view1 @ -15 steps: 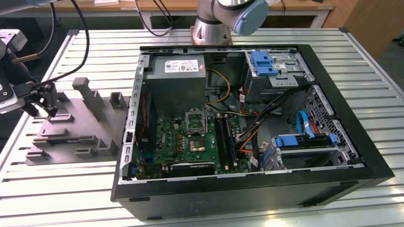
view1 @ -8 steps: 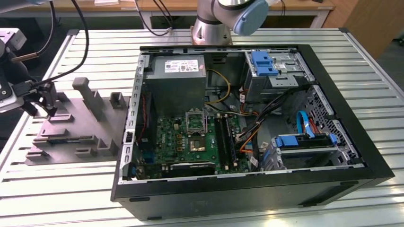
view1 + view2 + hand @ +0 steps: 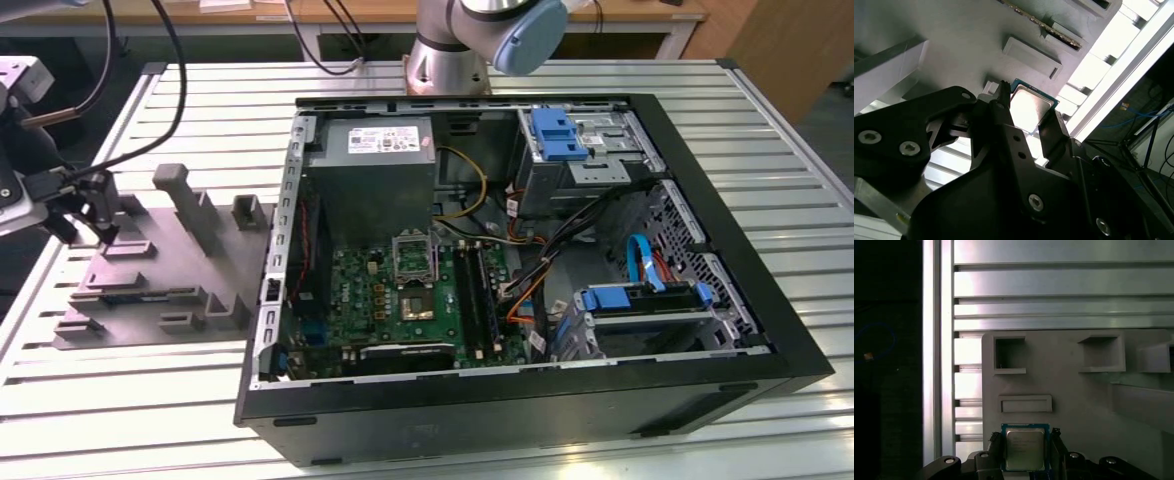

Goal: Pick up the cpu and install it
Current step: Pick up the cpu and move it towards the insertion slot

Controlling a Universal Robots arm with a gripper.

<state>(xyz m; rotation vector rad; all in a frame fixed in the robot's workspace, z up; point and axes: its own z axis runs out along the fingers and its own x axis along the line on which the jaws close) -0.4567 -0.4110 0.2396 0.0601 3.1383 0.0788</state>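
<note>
In the exterior view, the gripper point(image 3: 102, 228) is held low over the tray point(image 3: 174, 290), at the edge farthest from the case point(image 3: 534, 400). In the second wrist view, the cpu point(image 3: 1030, 106) is framed by the gripper, over the tray. In the first wrist view, it is seen just beside a shallow tray slot point(image 3: 1025, 403). It is clamped.

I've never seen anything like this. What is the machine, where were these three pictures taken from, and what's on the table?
It is one robot arm with a gripper. The exterior view comes from a camera off the arm: an open computer case and a grey parts tray lie on a slatted metal table. Both wrist views come from cameras riding on the arm; they show the gripper right at the cpu, above the edge of that tray. It grips the cpu.
</note>
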